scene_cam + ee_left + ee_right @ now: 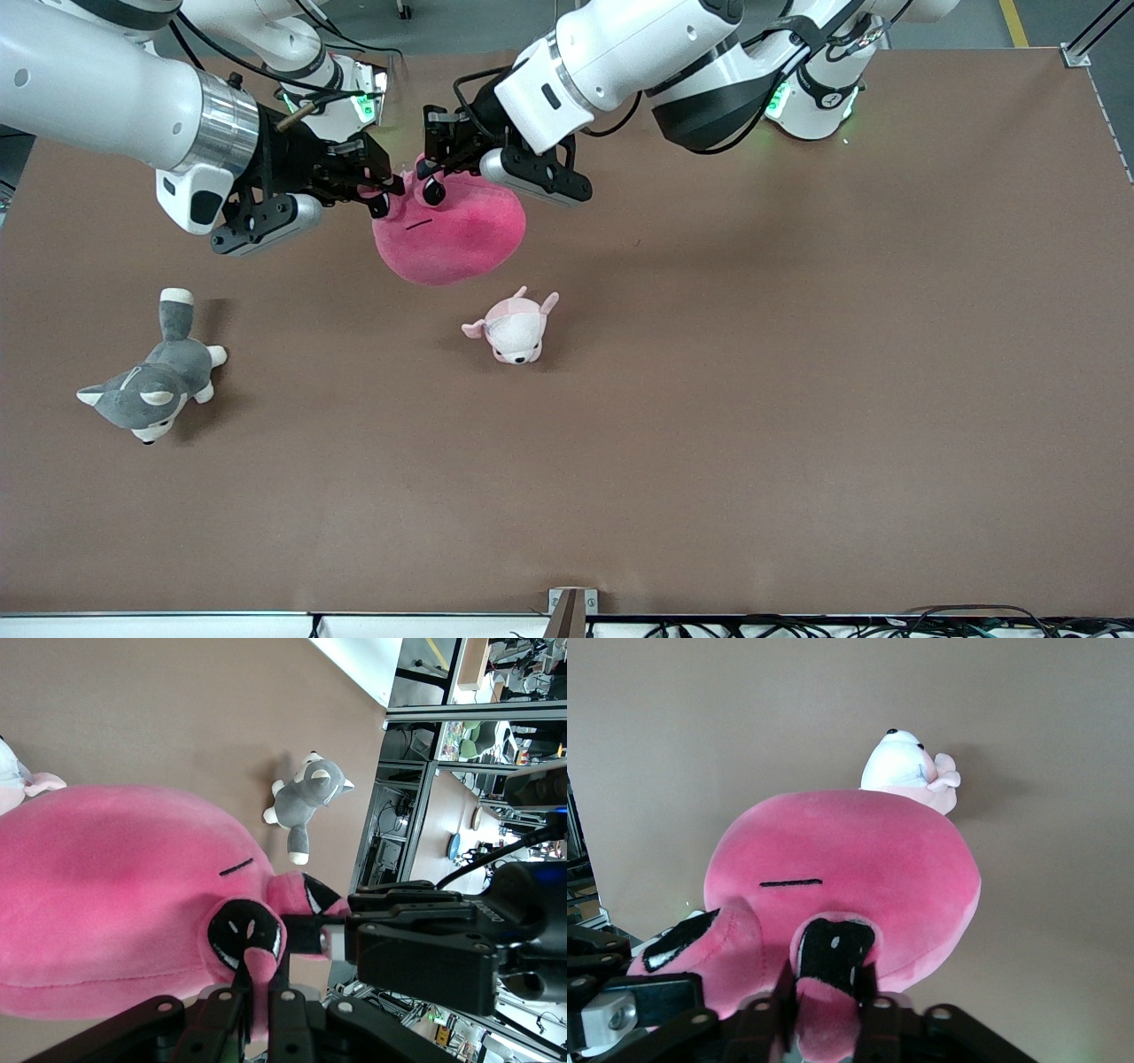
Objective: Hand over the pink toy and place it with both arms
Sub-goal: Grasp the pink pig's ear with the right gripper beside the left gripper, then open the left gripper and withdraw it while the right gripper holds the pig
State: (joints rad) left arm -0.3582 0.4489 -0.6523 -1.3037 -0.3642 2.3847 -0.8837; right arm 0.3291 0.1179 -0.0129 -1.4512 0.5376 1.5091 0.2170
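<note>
Both pincers on pink toy eye bumps

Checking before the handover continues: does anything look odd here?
Only the pink toy: it hangs in the air above the table, the left gripper and right gripper each pinching an eye bump.

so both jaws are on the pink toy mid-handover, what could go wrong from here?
1. Both the left gripper and the right gripper pinch only the eye bumps of the pink toy, so the hanging body could slip out once one lets go.
2. The two sets of jaws sit very close together at the eye bumps; they could collide when separating.
3. The small pink-and-white plush lies on the table just below; lowering here could land on it.
</note>
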